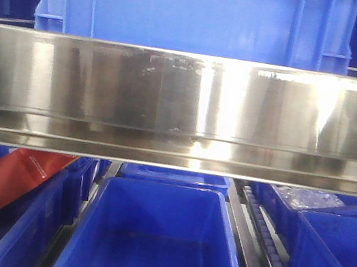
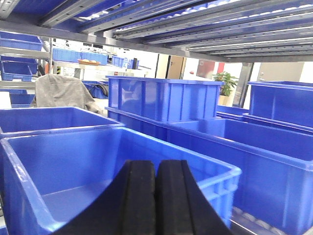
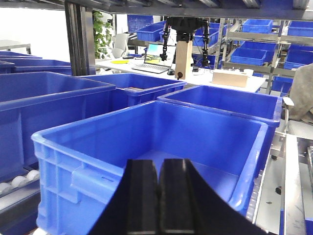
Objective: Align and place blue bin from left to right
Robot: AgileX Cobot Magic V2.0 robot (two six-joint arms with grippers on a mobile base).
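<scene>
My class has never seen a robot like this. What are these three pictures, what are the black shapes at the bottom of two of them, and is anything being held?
This is a two-armed robot on wheels, working at storage shelves. The front view looks at a shiny metal shelf edge; the large blue bin stands above it, and smaller blue bins sit below. The other two pictures come from cameras on the wrists. The black shapes are each arm's pincers: the left gripper and the right gripper. Both are closed on the rim of the large blue bin, holding it between them.
</scene>
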